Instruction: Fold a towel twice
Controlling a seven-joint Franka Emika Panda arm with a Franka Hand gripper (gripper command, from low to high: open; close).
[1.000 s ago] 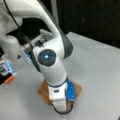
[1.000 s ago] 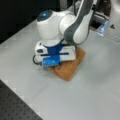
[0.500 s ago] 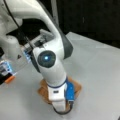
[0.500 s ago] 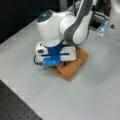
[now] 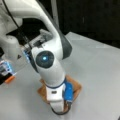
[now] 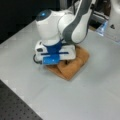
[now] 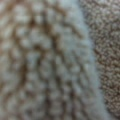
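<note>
Across the pale grey desk the arm took up most of both front views, bent low over the towel, which lay near the middle of the desk as a small, thick, orange-brown pad. Compared with a second earlier the arm had shifted slightly and the towel's folded part had loosened and spread, which suggests a release low on the cloth, not a fold in motion. The towel already looked doubled, with a raised lip along the side nearest the wrist in a front view. The gripper was down at the towel, under the wrist's white and blue housing, and its jaws were wide apart. Only the wrist view showed terry loops filling the frame, a rounded fold beside flatter cloth.
</note>
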